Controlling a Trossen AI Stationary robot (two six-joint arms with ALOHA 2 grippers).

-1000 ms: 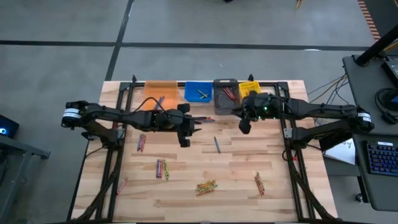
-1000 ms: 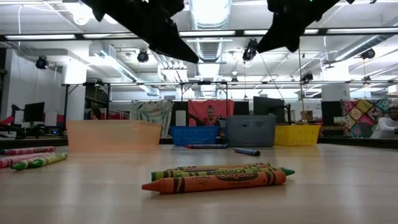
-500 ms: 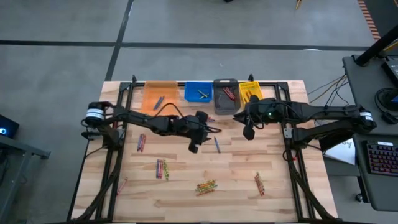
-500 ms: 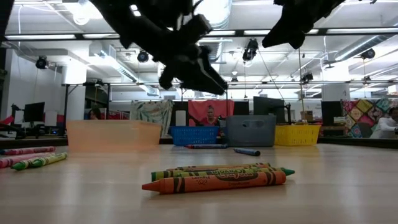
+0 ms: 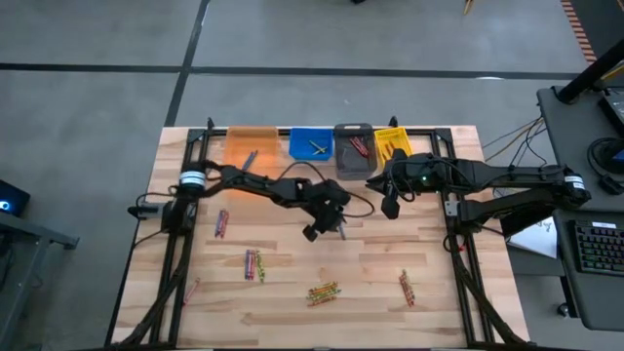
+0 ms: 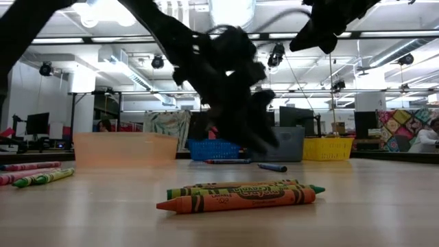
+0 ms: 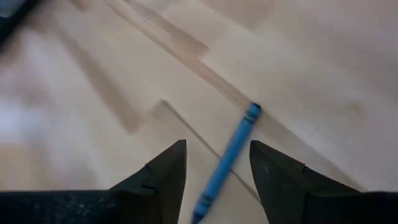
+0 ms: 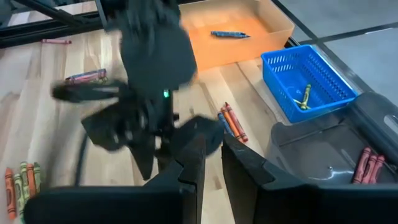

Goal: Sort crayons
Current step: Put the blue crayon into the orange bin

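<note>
A blue crayon lies flat on the wooden table near its middle. My left gripper is open and tilted down over it, one finger on either side of the crayon's near half; I cannot tell whether they touch it. In the high view this gripper hides only the far end of that crayon. My right gripper hangs in the air in front of the grey bin, with a narrow gap between its fingers and nothing in it. Other crayons lie in bunches on the table.
An orange bin, a blue bin, the grey bin and a yellow bin stand in a row at the far edge, each with crayons inside. More crayons lie in front of the blue bin. A green and an orange crayon lie near the front edge.
My left gripper has swung toward the table's right edge and come down from high above the table to just over the blue crayon, rolling about its own axis on the way. The crayon has stayed where it was.
</note>
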